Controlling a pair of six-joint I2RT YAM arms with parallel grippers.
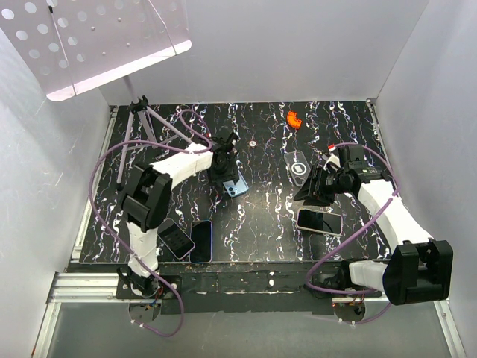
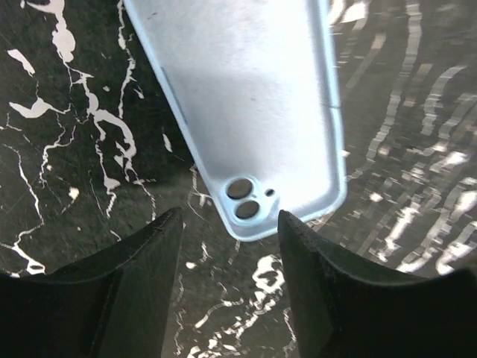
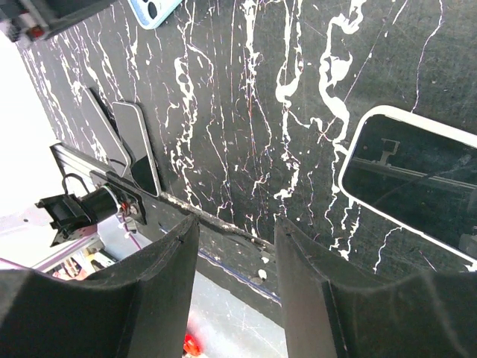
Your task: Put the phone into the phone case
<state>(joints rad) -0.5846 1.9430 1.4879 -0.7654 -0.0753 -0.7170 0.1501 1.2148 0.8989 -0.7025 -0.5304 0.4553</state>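
**Plainly, both pairs of fingers stand open and hold nothing**

The left wrist view gives what the overhead view cannot. The left fingers (image 2: 134, 291) are spread with nothing between them. Just past their tips the light-blue phone (image 2: 246, 97) lies flat, back up, its two lenses at the corner nearest the fingers. Whether that blue shell is a bare phone or one in a cover, I cannot tell. From above, the left arm's wrist hides part of it, near the middle of the counter (image 1: 261, 224).

The right wrist view shows the right fingers (image 3: 149, 298) parted and empty above the counter. The white-rimmed phone (image 3: 417, 186) lies screen up beside them, untouched.

Only the overhead view shows the clear phone case (image 1: 297, 165). It lies flat towards the back, near the right arm's wrist and well apart from the light-blue phone. Behind it is an orange piece (image 1: 294, 119), and a small round bit (image 1: 253, 143) sits further left. By the left arm's base a dark phone (image 1: 177, 239) and a second dark phone (image 1: 201, 240) lie side by side.

The counter is black with white marble veins, and plain white walls close it in on three sides. A perforated white panel (image 1: 97, 37) hangs over the far left corner. A metal rail (image 1: 82, 287) runs along the near edge.

In count: four phones, one clear case, one orange piece, one small round bit and two arms.
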